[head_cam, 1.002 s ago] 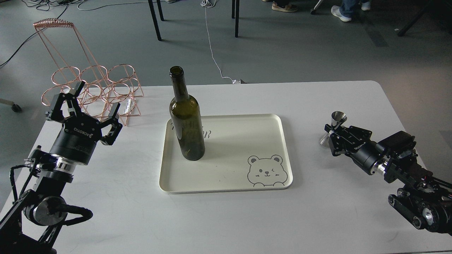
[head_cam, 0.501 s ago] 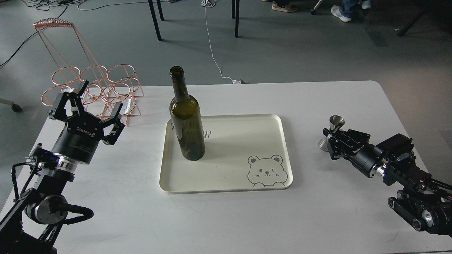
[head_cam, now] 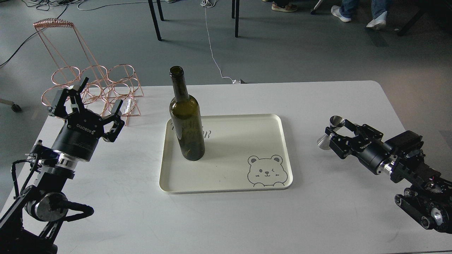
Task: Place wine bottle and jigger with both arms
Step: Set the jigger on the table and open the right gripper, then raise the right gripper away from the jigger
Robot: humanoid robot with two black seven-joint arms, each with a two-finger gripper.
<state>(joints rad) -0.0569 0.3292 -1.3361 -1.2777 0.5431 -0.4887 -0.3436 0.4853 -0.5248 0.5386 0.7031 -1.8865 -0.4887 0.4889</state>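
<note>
Wine bottle (head_cam: 186, 120) upright on tray (head_cam: 268, 123); left hand (head_cam: 87, 106) spread; right hand (head_cam: 338, 132) spread around jigger (head_cam: 330, 132)

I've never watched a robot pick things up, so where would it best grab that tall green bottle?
Probably the wide straight body of the wine bottle, coming level from the left, where the left gripper waits open. The bottle stands upright at the left end of the tray, so that side is unobstructed. The neck is narrow and high.
</note>
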